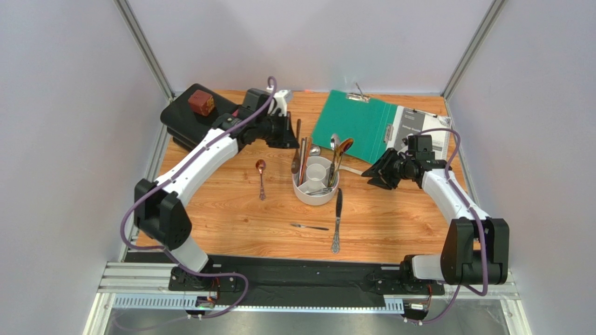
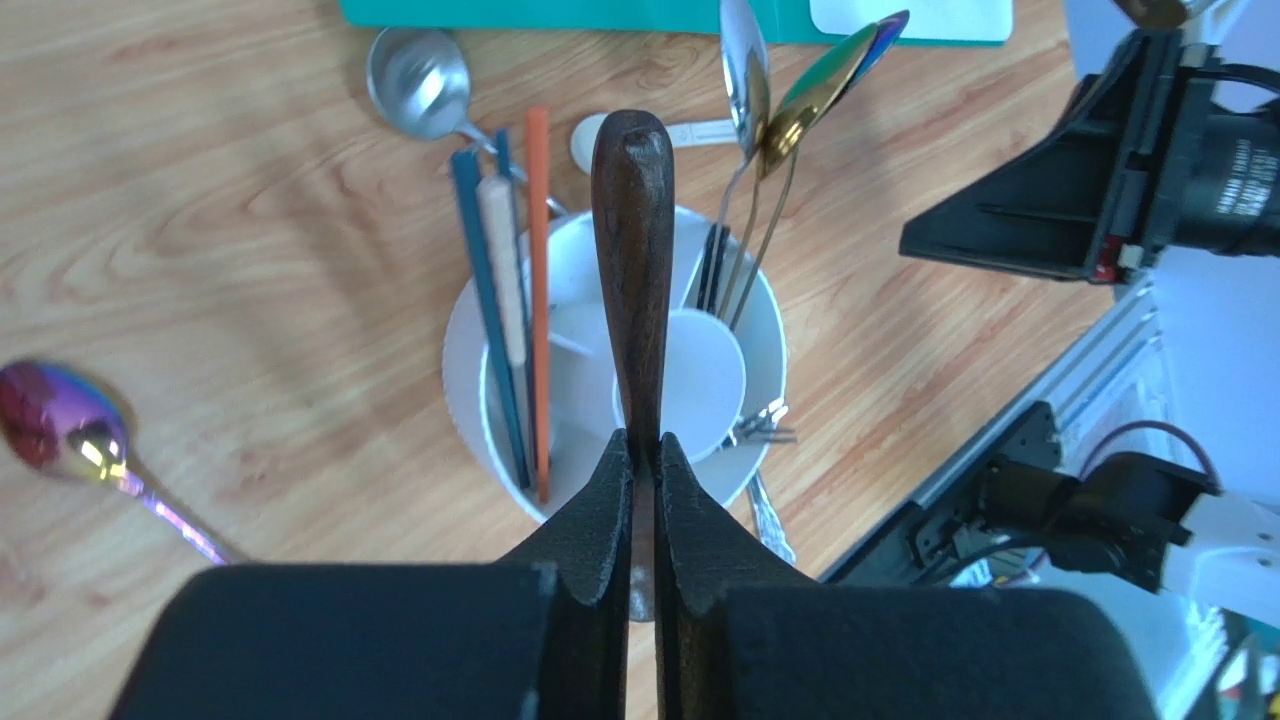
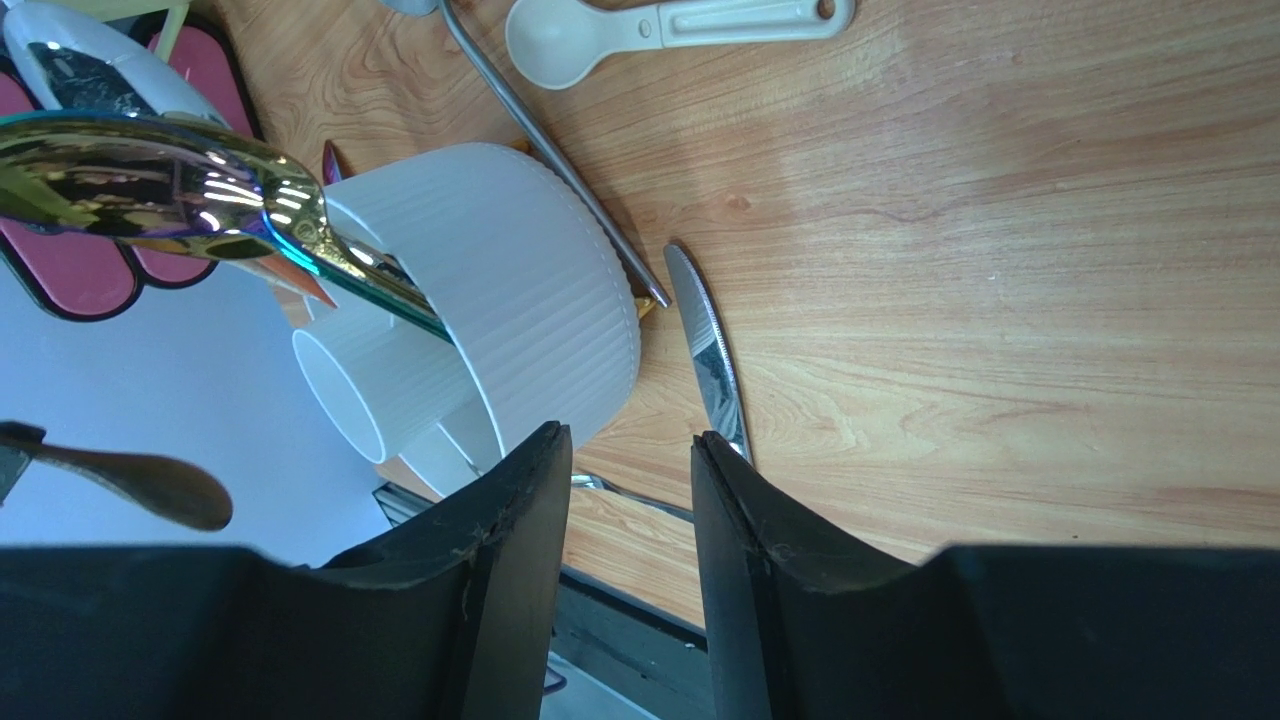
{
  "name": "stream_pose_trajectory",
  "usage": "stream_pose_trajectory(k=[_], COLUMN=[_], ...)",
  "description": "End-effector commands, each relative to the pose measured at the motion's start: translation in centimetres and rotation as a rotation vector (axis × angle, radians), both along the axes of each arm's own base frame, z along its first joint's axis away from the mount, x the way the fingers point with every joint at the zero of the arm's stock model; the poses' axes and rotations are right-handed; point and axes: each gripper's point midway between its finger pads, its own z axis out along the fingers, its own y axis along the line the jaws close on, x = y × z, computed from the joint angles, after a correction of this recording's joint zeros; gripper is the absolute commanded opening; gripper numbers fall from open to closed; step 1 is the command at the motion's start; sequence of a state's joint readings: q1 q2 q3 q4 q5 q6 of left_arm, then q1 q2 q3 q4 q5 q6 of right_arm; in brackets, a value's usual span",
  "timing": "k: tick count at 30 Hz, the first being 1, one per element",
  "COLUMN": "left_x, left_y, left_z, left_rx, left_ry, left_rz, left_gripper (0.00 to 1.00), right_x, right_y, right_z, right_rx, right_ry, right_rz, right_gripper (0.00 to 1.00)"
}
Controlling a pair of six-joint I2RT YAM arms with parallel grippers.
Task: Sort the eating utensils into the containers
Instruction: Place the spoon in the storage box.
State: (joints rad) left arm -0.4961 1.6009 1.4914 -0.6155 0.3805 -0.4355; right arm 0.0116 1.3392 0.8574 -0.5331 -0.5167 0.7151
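— State of the left gripper (image 2: 643, 458)?
— Pressed together on a dark brown utensil (image 2: 633, 270), with almost no gap. Gripped near the middle and held over the round white holder (image 2: 469, 393), in the middle of the left wrist view. Far end inside or not: cannot tell.

— And of the right gripper (image 3: 628, 465)?
— Spread apart, with nothing between. Hanging low at the bottom of the right wrist view, near the ribbed wall of the holder, not touching.

— Inside the holder?
— On the left part, blue chopsticks (image 2: 484, 285) and an orange chopstick (image 2: 537, 300). Leaning out at the upper right, a silver spoon (image 2: 744, 68) and a gold-purple spoon (image 2: 824, 87). Hard to say which compartment.

— On the table (image 1: 392, 230)?
— Left of the holder in the top view, an iridescent spoon (image 1: 261, 174), lying apart. Below the holder, a knife (image 1: 338, 218) and, near it, a small silver utensil (image 1: 310, 227); fork or knife, cannot tell. Above the holder, a white ceramic spoon (image 3: 661, 27) and a round silver spoon (image 2: 418, 83), close to a green clipboard (image 1: 353, 124).
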Motion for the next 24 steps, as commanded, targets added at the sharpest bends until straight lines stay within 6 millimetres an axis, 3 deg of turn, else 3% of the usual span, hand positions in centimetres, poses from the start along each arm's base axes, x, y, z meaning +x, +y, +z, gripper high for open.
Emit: stream_pose_trajectory(k=[1,5,16,24], left_x=[2.9,5.1,9.1,8.2], left_y=[-3.5,-5.6,-7.8,-9.7], left_z=[1.9,1.7,1.6,-0.6], left_rx=[0.01,0.01,0.015,0.038], left_ry=[-0.184,-0.252,-0.357,-0.358], left_rz=[-0.044,-0.027,0.061,0.042], left_gripper=[0.0,0.0,0.0,0.0], right_x=[0.3,-0.5,-1.7,-1.5], right_y=[0.2,0.4,0.3,0.4], right_z=[1.9,1.6,1.6,1.5], right_rx=[0.021,0.019,0.002,0.002], right_ry=[-0.07,-0.054,-0.029,-0.017], right_rz=[-0.002,0.001,0.01,0.013], right_gripper=[0.41,0.41,0.41,0.41])
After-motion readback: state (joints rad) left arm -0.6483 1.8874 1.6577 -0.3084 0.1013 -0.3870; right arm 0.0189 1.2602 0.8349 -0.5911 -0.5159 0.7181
